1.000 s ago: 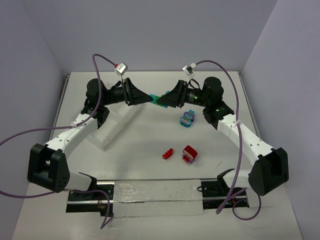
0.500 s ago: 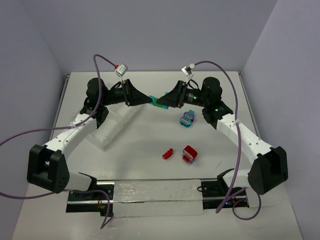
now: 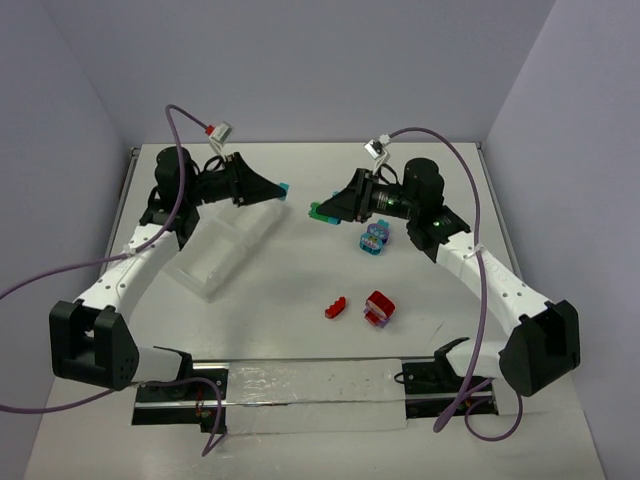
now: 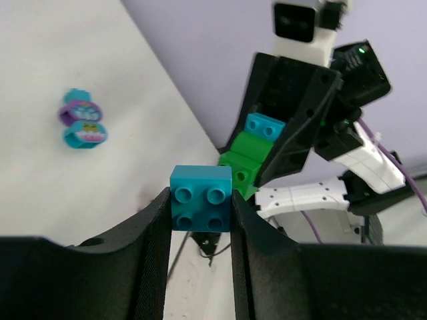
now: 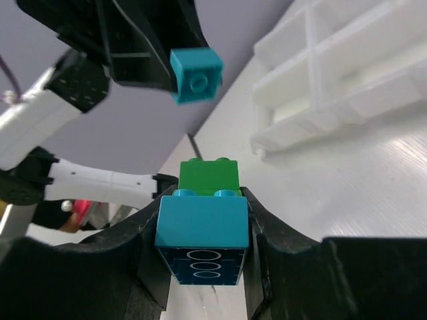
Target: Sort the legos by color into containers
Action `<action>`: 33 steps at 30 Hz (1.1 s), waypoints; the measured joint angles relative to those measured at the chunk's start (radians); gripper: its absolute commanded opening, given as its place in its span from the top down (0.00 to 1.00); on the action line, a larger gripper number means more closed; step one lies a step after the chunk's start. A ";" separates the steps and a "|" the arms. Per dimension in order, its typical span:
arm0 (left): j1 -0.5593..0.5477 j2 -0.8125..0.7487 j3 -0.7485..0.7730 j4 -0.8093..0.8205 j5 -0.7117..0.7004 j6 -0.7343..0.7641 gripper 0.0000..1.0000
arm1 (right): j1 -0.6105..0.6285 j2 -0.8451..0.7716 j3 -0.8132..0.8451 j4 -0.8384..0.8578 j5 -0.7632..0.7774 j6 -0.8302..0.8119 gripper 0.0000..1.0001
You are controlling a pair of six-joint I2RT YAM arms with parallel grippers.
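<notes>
My left gripper is shut on a single teal brick, held in the air above the far end of the white organizer tray. My right gripper is shut on a teal and green brick cluster, held in the air to the right of the tray. The left gripper's teal brick also shows in the right wrist view, apart from the cluster. On the table lie a teal and purple cluster, a small red brick and a red cluster.
The tray's empty compartments show in the right wrist view. A white strip on black rails lies along the near edge between the arm bases. Walls close in the table at the back and sides.
The grippers were together at one cluster. Now my left gripper has pulled away to the left with a teal brick, and my right gripper keeps the teal and green rest.
</notes>
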 measured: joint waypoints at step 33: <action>0.177 0.369 0.377 -0.839 -1.145 0.355 1.00 | -0.009 -0.083 0.071 -0.525 0.522 -0.269 1.00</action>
